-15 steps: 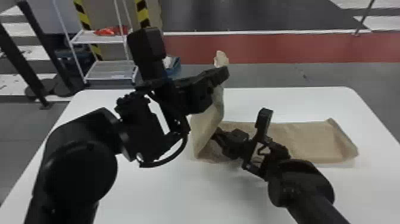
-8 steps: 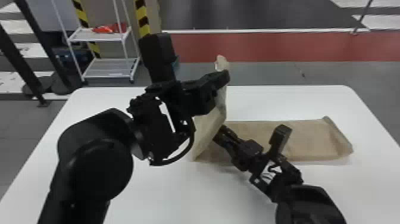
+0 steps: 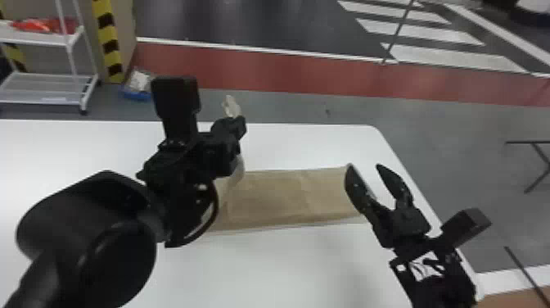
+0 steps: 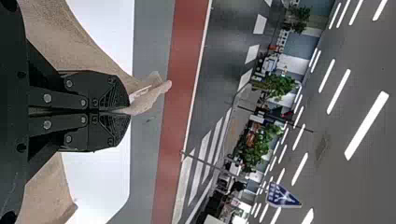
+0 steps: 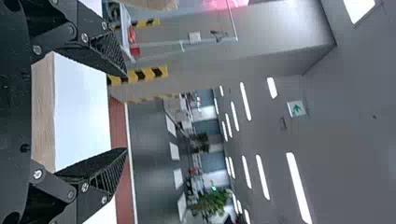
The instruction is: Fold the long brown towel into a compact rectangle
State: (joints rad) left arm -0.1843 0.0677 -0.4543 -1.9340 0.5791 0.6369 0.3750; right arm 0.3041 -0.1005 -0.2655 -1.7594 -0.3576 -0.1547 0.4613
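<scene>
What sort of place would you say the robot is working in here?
Probably a large indoor hall or robot demonstration area: striped road-like markings on the floor, a metal shelf rack and rows of ceiling strip lights suggest it.

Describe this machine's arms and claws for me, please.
The left arm and right arm are black, each with a boxy black block near the claw. A black cable loops from the left one. The left claw and right claw have black fingers with silvery screws and ridged tips.
</scene>
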